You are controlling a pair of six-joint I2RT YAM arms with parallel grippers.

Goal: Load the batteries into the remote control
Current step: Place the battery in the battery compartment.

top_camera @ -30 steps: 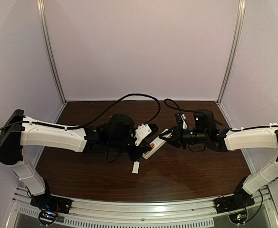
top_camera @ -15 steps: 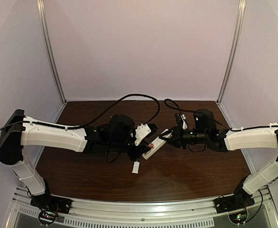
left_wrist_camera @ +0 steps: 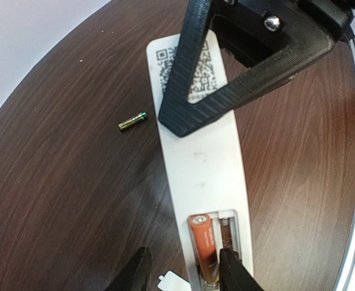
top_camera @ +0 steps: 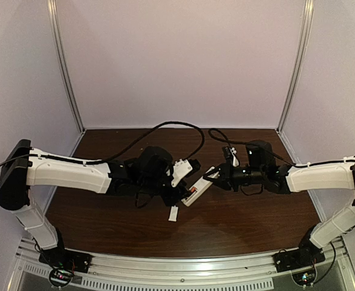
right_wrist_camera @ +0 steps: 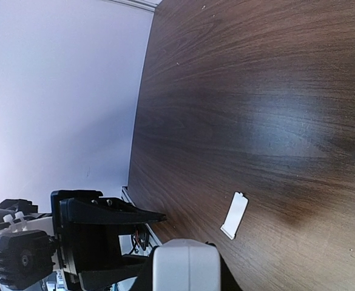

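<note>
The remote control point(left_wrist_camera: 204, 176) hangs back-up over the worktop point(left_wrist_camera: 74, 200), right jaws pinching its far end to steady it; one battery point(left_wrist_camera: 202, 242) sits in its bay, left jaws spread at that end; second battery point(left_wrist_camera: 133, 121) lies near the remote.

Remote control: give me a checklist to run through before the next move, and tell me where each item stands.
1. First battery in the remote: ok, it lies in the left slot.
2. Fully seated: cannot tell, its near end sits at the picture's edge.
3. Second slot free: ok, the bare spring shows.
4. Right hand holding the remote: ok, clamped on the labelled end.
5. Left hand released: ok, fingers apart on either side of the battery.
6. Second battery reachable: ok, loose on the table, apart from the remote.
</note>
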